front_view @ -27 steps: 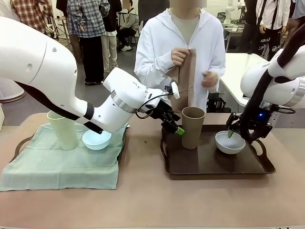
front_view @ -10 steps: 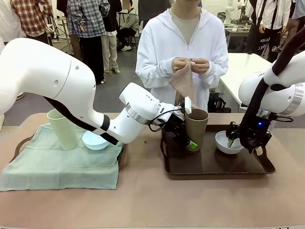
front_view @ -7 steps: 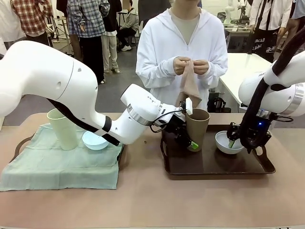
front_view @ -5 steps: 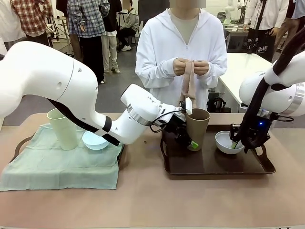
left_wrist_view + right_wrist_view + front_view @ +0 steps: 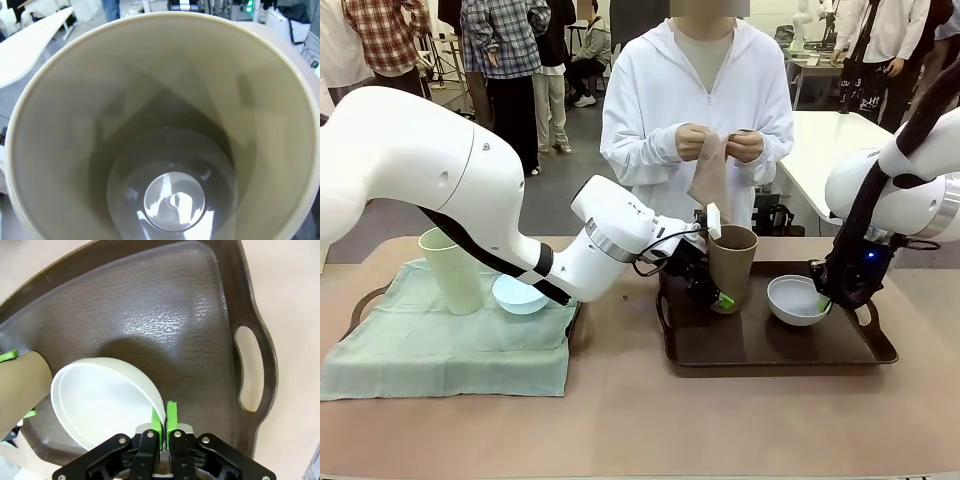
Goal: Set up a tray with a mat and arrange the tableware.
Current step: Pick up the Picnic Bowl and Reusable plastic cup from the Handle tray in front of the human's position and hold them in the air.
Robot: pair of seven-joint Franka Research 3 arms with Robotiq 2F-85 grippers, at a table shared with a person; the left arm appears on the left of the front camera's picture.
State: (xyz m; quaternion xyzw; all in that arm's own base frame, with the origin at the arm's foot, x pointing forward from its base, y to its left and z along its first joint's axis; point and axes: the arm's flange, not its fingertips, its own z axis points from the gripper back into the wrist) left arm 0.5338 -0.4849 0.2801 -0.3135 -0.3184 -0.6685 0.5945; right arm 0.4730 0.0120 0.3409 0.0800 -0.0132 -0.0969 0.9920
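On the dark brown tray [image 5: 770, 345] stand a brown cup [image 5: 732, 262] and a white bowl [image 5: 796, 299]. My left gripper [image 5: 716, 292] reaches across to the cup's lower side and is shut on it, one green pad against its near wall. The left wrist view looks down into the brown cup [image 5: 170, 150]. My right gripper [image 5: 162, 414] is shut on the rim of the white bowl [image 5: 100, 400], at the bowl's right edge [image 5: 823, 300]. A pale green cup [image 5: 450, 270] and a light blue bowl [image 5: 520, 293] sit on a green mat [image 5: 450, 345].
Across the table a person holds a brown cloth [image 5: 710, 175] in both hands above the brown cup. The green mat covers a second tray, whose handle [image 5: 360, 305] shows at the left. The brown tray's handle [image 5: 250, 370] lies just beside my right gripper.
My left gripper has closed on the brown cup. My right gripper has closed on the white bowl's rim, and the bowl has shifted slightly left. The person has regathered the brown cloth.
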